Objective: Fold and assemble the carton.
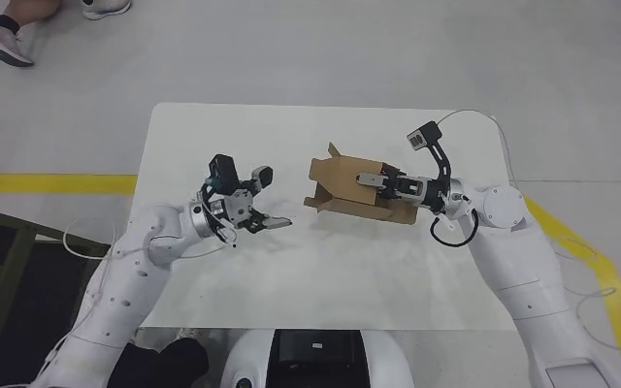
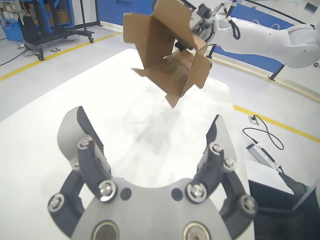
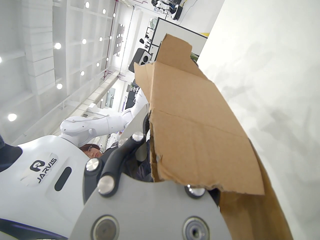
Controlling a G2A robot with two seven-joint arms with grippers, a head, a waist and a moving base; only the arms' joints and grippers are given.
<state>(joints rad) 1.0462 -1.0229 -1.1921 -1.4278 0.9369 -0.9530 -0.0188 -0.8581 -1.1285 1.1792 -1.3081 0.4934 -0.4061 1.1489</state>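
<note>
Top view: left gripper (image 1: 271, 200) is seen over the white table (image 1: 194, 136), fingers spread wide. To its right, nearby, the carton (image 1: 344, 194) is held off the table, flaps open, one wall pinched by the right gripper (image 1: 373, 180).

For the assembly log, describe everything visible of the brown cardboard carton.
The brown cardboard carton is a plain box, partly erected: its walls form an open tube, with the end flaps splayed outward and unfolded, and one edge is ragged. It hangs tilted above the white table, not resting on it. The right gripper clamps one wall; nothing else touches it.
</note>
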